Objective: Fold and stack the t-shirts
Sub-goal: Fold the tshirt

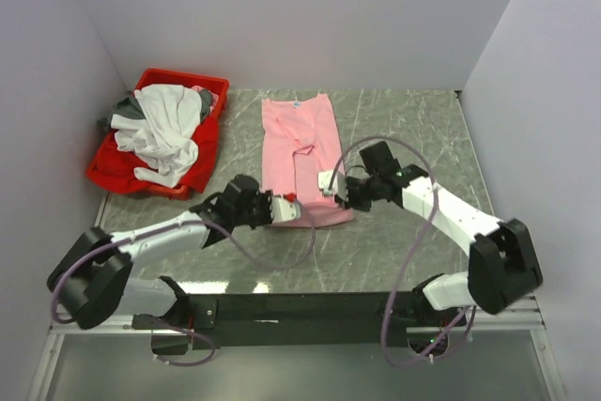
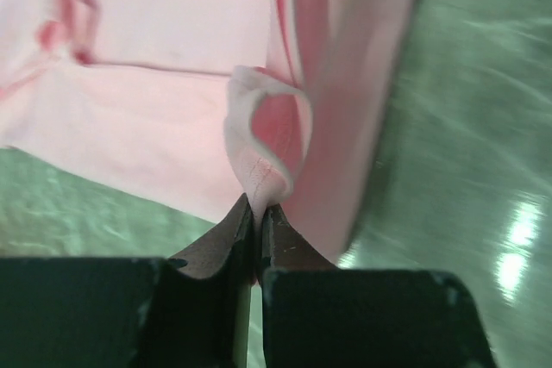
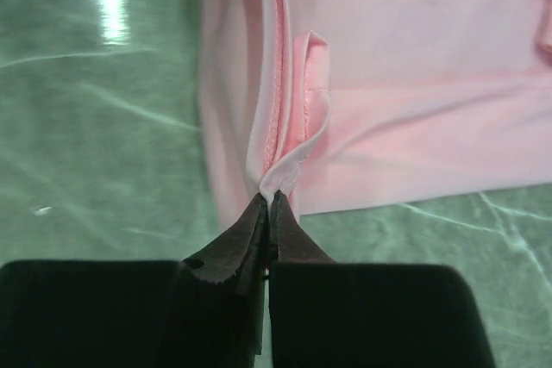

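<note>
Evidently the left fingers (image 2: 220, 243) and the right fingers (image 3: 228, 247) are each clamped on a near-hem corner of the pink t-shirt (image 1: 299, 143), which lies as a long narrow strip on the worktop (image 1: 404, 119), probably to carry that hem toward the collar.

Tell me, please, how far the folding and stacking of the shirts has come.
Done: the pink t-shirt lies on the table, its sides folded in to a narrow strip. In hand: the left gripper and the right gripper each have their jaws shut on its near edge, probably for the crosswise fold. Left: that fold, then the white shirt and the grey shirt in the red bin. No stack yet.
</note>
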Tool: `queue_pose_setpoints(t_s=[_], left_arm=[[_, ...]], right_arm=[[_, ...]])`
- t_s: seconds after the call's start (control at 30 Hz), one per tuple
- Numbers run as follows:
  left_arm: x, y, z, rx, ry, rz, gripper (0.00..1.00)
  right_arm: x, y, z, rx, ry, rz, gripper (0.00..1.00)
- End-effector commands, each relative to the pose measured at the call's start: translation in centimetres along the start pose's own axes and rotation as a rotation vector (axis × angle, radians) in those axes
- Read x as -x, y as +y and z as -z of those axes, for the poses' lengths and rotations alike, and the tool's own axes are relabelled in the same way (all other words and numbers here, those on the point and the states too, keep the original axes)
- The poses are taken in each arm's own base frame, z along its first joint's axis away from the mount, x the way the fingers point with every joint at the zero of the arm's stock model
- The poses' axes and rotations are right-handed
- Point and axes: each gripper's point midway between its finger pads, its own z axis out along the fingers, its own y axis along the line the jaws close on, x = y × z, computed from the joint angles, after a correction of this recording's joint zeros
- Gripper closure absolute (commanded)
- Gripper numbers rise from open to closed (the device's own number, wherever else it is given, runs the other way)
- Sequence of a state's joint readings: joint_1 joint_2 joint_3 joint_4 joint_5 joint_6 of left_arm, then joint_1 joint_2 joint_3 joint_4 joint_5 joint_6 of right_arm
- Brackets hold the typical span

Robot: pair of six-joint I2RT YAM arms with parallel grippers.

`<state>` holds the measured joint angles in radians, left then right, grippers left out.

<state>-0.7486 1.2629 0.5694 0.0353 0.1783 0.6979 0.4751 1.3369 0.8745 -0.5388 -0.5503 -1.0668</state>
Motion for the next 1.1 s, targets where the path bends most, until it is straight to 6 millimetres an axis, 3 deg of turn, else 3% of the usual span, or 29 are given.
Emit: queue_pose_setpoints(t_s=[0.0, 0.07, 0.17, 0.23, 0.27, 0.3, 0.33, 0.4, 0.5, 0.53, 0.57, 0.6, 0.93, 0.97, 1.0, 1.03, 1.07], left_arm=[[3.1, 5.3, -0.9, 0.056, -0.127, -0.053, 1.00], [3.4, 7.7, -1.8, 0.075, -0.135, -0.045, 1.00], [3.0, 11.3, -3.1, 0.111, -0.132, -0.027, 1.00], [2.4, 13.6, -4.1, 0.129, -0.122, -0.016, 1.00], [2.2, 14.2, -4.5, 0.131, -0.118, -0.011, 1.00], [2.2, 16.0, -4.4, 0.158, -0.120, -0.006, 1.00], [1.3, 16.0, -5.3, 0.139, -0.104, 0.009, 1.00], [0.5, 17.3, -5.6, 0.152, -0.097, 0.025, 1.00], [0.1, 19.3, -6.4, 0.171, -0.094, 0.035, 1.00], [-0.6, 19.3, -7.1, 0.156, -0.082, 0.042, 1.00], [-0.8, 19.5, -7.4, 0.151, -0.079, 0.047, 1.00], [-0.6, 20.3, -7.4, 0.160, -0.084, 0.049, 1.00], [-2.1, 21.4, -9.2, 0.154, -0.075, 0.080, 1.00], [-2.4, 21.5, -9.3, 0.161, -0.070, 0.088, 0.98], [-2.7, 21.8, -9.3, 0.183, -0.057, 0.109, 0.93], [-2.5, 22.7, -9.2, 0.221, -0.064, 0.117, 0.66], [-2.4, 23.5, -9.0, 0.261, -0.066, 0.136, 0.52]], right_arm=[[0.5, -3.8, 0.2, -0.034, -0.008, -0.051, 1.00], [-0.6, -5.8, -0.4, -0.050, 0.012, -0.110, 1.00], [-0.3, -10.2, -0.3, -0.115, 0.016, -0.151, 1.00], [-0.9, -11.9, -1.2, -0.135, 0.032, -0.188, 1.00], [-0.6, -13.6, -0.8, -0.171, 0.032, -0.189, 1.00], [-0.7, -14.3, -1.0, -0.181, 0.035, -0.209, 1.00], [-1.3, -15.0, -1.8, -0.179, 0.045, -0.225, 1.00], [-0.9, -17.1, -1.7, -0.220, 0.043, -0.228, 1.00], [-0.9, -19.3, -2.4, -0.248, 0.046, -0.257, 1.00], [-1.6, -19.7, -3.2, -0.245, 0.061, -0.273, 1.00], [-1.1, -20.7, -3.0, -0.260, 0.054, -0.266, 1.00], [-1.2, -21.1, -3.2, -0.265, 0.056, -0.277, 1.00], [-2.3, -23.1, -4.5, -0.292, 0.081, -0.312, 0.99], [-2.4, -23.4, -4.6, -0.300, 0.084, -0.320, 0.96], [-2.7, -23.6, -4.9, -0.309, 0.085, -0.338, 0.81], [-2.6, -24.1, -4.8, -0.329, 0.082, -0.346, 0.67], [-2.6, -24.6, -4.7, -0.353, 0.078, -0.361, 0.57]])
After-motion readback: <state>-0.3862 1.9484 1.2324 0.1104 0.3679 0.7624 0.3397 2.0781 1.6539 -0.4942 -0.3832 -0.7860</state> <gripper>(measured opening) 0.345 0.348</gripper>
